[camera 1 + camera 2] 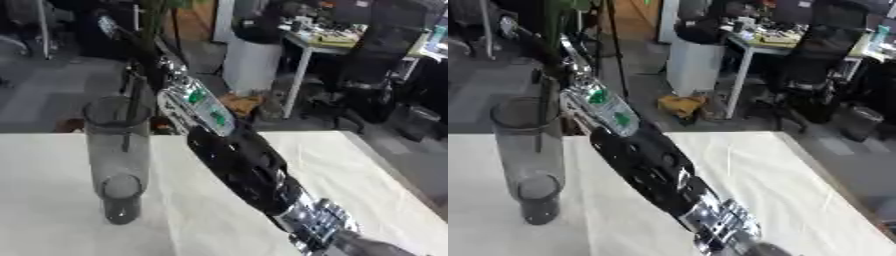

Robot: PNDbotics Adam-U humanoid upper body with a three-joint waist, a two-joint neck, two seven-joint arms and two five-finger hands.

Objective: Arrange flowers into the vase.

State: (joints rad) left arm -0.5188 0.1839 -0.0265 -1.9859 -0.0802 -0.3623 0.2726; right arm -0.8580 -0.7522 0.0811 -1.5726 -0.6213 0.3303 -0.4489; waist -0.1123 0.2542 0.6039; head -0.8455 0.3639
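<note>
My right arm (241, 170) reaches up from the lower right corner and runs diagonally across the tabletop (350, 165) toward the upper left. My right robot hand (171, 67) sits at the far end of it, raised above the tabletop and just beside the mouth of the vase (118, 155). The robot hand is blurred and dark against the floor behind it, but its fingers are closed on a flower stem.

The thin green flower stem (551, 35) runs up through my robot hand to the top edge of the view, with a bit of green leaf there. Its lower end drops down on the left of my robot hand and into the open mouth of the vase, where a dark line shows through the upper part of the glass. My fingers hold the stem.

The vase is a tall, clear, smoky cylinder standing upright on the pale cloth of the tabletop, to the left of my forearm and below and left of my robot hand. Its rim is level with my wrist; its base stands well apart from my elbow.
</note>
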